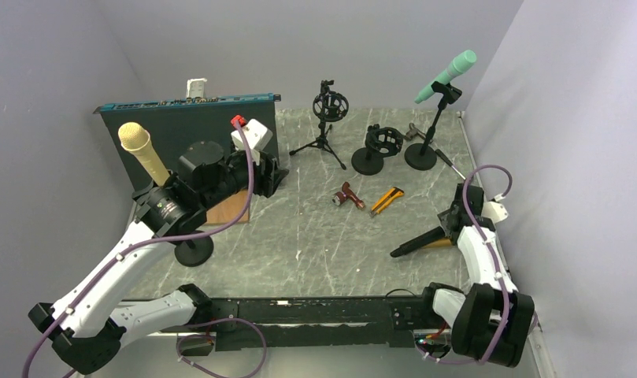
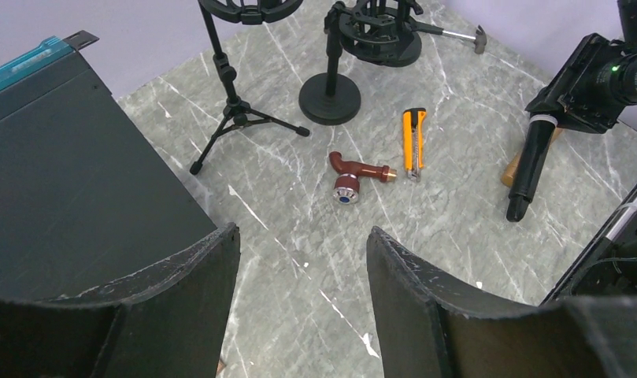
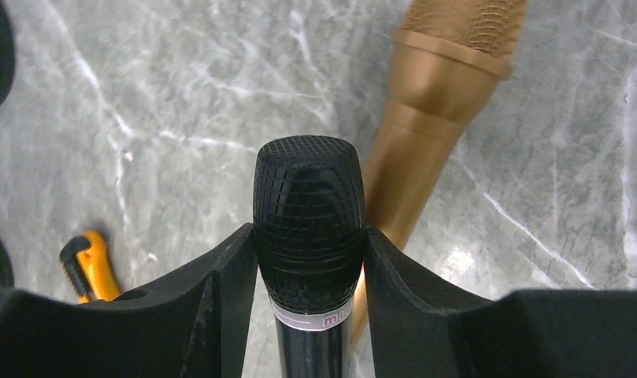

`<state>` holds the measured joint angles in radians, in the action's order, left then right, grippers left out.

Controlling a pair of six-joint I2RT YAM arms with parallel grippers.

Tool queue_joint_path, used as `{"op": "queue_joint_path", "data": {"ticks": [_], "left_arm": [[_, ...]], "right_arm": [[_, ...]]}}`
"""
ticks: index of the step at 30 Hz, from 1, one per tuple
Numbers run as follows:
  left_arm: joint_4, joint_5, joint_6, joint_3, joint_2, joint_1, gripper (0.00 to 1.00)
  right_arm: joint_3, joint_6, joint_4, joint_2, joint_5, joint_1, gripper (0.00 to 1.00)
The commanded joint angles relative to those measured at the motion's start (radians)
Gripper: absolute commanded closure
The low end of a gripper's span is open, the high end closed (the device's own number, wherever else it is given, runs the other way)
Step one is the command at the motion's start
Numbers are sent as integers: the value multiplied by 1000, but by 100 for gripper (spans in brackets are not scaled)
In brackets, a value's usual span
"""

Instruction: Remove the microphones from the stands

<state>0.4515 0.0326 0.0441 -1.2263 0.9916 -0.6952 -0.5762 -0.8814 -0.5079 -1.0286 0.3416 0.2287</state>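
My right gripper (image 1: 450,227) (image 3: 309,246) is shut on a black microphone (image 1: 417,241) (image 3: 307,209), its fingers pressed on both sides of the mesh head. It holds the microphone low over the table at the right, away from any stand; it also shows in the left wrist view (image 2: 529,169). A cream microphone (image 1: 142,151) sits tilted in a stand with a round base (image 1: 193,250) at the left. A teal microphone (image 1: 449,75) sits in a stand (image 1: 421,155) at the back right. My left gripper (image 1: 272,175) (image 2: 303,260) is open and empty beside the dark box.
A gold microphone (image 3: 441,118) lies on the table under the black one. A dark box (image 1: 189,130) stands at the back left. A tripod stand (image 1: 324,130), a shock-mount stand (image 1: 375,150), a brown fitting (image 2: 350,175), a utility knife (image 2: 413,142) and a hammer (image 2: 457,33) occupy the middle and back.
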Motion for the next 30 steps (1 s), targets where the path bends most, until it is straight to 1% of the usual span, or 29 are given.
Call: {"op": "queue_joint_path", "data": {"ticks": [1, 5, 10, 13, 17, 20, 23, 25, 30], "left_arm": [[-42, 45, 23, -13, -5, -4, 36], [-56, 77, 35, -5, -14, -4, 36], [-51, 87, 43, -12, -10, -4, 36], [-43, 83, 45, -15, 6, -3, 36], [-39, 125, 60, -23, 13, -3, 36], [-39, 127, 62, -24, 16, -3, 36], [-35, 116, 59, -25, 16, -3, 36], [-36, 112, 57, -23, 15, -4, 36], [-37, 118, 58, -23, 18, -4, 36]], "right_arm": [[29, 1, 117, -40, -31, 56, 100], [39, 17, 154, -75, -40, 82, 95], [36, 16, 151, -110, -37, 98, 94], [55, 7, 164, -104, -53, 104, 92], [61, 12, 158, -99, -71, 107, 90], [71, 19, 160, -89, -70, 112, 88], [86, 20, 174, -85, -58, 117, 83], [91, 24, 197, -93, -61, 122, 82], [61, 10, 188, -151, -72, 131, 71]]}}
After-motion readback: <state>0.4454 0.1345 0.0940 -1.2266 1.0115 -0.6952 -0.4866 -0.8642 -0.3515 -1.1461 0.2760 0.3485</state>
